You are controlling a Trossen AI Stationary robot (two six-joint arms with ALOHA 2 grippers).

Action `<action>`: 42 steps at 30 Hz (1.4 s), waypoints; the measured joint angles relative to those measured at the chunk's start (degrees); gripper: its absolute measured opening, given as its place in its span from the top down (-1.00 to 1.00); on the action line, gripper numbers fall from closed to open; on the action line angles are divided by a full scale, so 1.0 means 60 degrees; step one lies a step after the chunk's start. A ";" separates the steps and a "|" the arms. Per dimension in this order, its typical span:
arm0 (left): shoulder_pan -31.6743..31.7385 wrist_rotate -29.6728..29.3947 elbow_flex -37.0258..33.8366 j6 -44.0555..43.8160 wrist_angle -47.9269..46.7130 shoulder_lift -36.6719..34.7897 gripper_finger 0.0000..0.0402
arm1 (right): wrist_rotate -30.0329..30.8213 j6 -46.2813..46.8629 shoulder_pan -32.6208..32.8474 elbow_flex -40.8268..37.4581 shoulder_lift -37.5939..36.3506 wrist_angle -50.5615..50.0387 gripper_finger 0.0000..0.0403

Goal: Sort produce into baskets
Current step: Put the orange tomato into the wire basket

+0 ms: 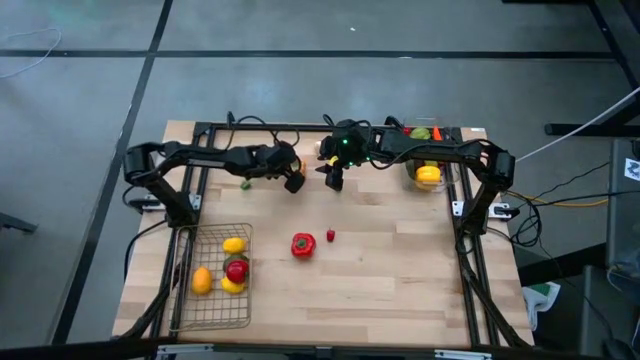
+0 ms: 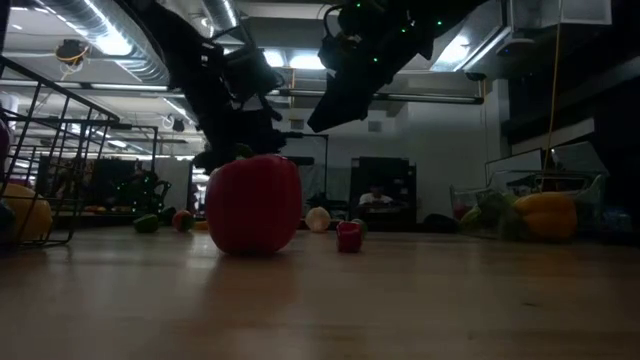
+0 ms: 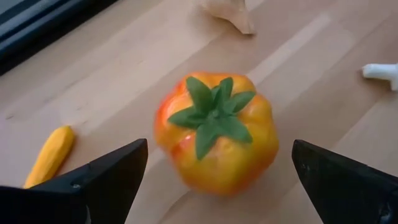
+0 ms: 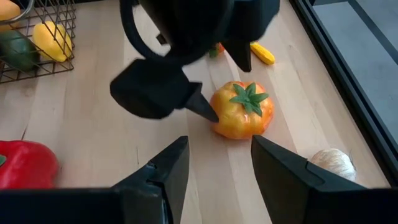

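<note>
Straight down from overhead on the whole light wooden table (image 1: 380, 280). Level across it from table height, close behind a glossy red toy pepper (image 2: 254, 203). From each wrist, close past open jaws, onto one shared orange-yellow green-stemmed toy tomato (image 3: 216, 132) (image 4: 242, 110).

From above, my left gripper (image 1: 293, 180) hides the orange tomato (image 3: 216, 132) beneath it. The red pepper (image 4: 25, 163) is cut off at my right wrist picture's edge. I can't identify the tiny red piece (image 1: 330, 236).
</note>
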 joint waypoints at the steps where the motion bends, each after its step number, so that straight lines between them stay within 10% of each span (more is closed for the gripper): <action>1: 0.0000 0.0027 0.0000 0.0002 0.0130 0.0079 -0.97 | 0.0000 0.0000 0.0000 0.0000 0.0000 0.0000 0.15; 25: 0.0000 -0.0230 0.0004 0.0280 0.1902 0.1489 -0.96 | 0.0000 0.0000 0.0000 0.0000 0.0000 0.0003 0.15; 42: 0.0000 -0.0321 0.0024 0.0291 0.1888 0.1486 -0.61 | 0.0000 0.0000 0.0000 0.0000 0.0000 0.0002 0.15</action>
